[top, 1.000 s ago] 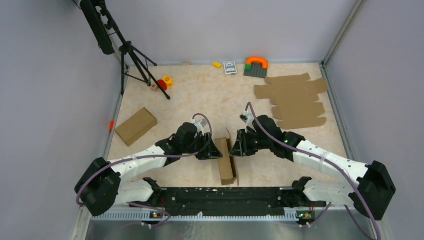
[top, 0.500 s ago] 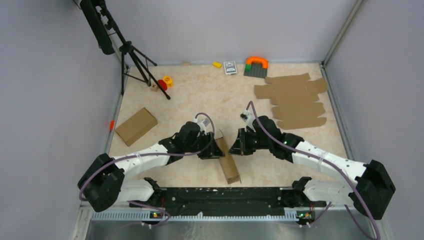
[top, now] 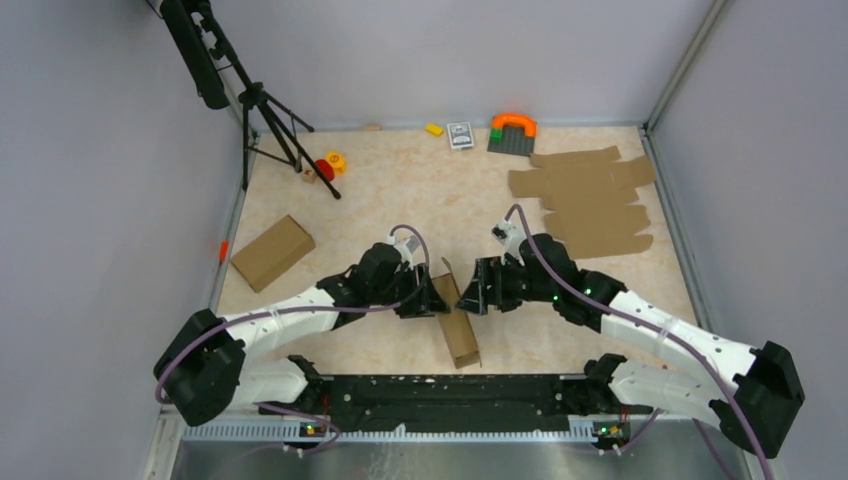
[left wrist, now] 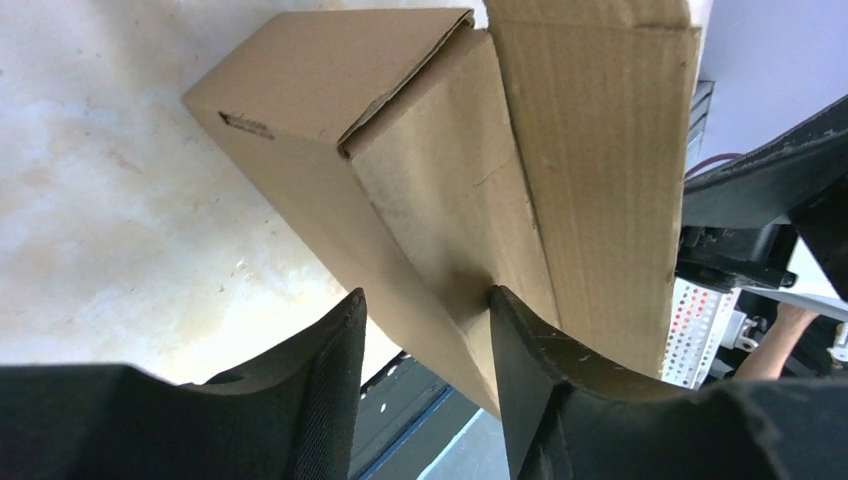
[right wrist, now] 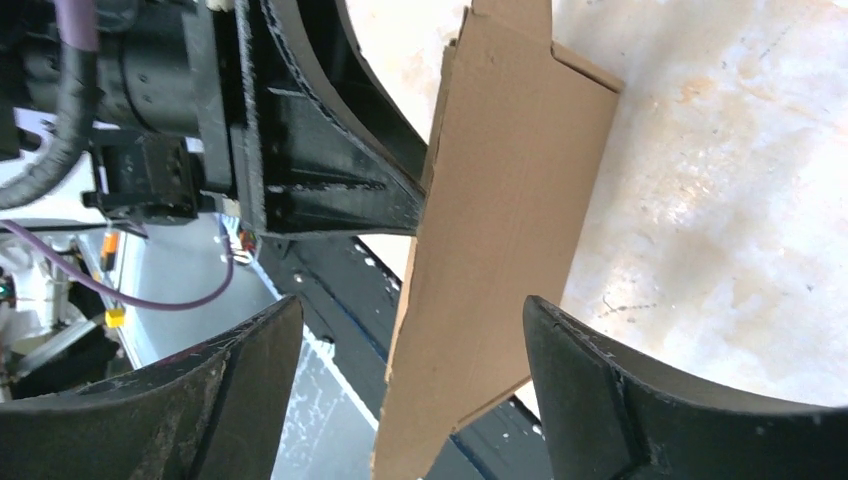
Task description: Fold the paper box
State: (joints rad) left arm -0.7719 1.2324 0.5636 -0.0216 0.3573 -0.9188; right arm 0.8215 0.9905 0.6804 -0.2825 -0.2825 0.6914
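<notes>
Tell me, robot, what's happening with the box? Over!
Left gripper opening at paper box. Right gripper open, straddling its raised flap. Spare cardboard sheets far off, nothing blocking.

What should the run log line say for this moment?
task: fold paper box | left claw: opening at paper box | right claw: open around flap | state: partly folded

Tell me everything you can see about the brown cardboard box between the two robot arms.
The paper box is plain brown corrugated cardboard, partly folded into a long, narrow shape with one flap standing open at its far end. It lies on the table between the arms. The left gripper is opening at it; the right gripper stands open around the flap without touching.
</notes>
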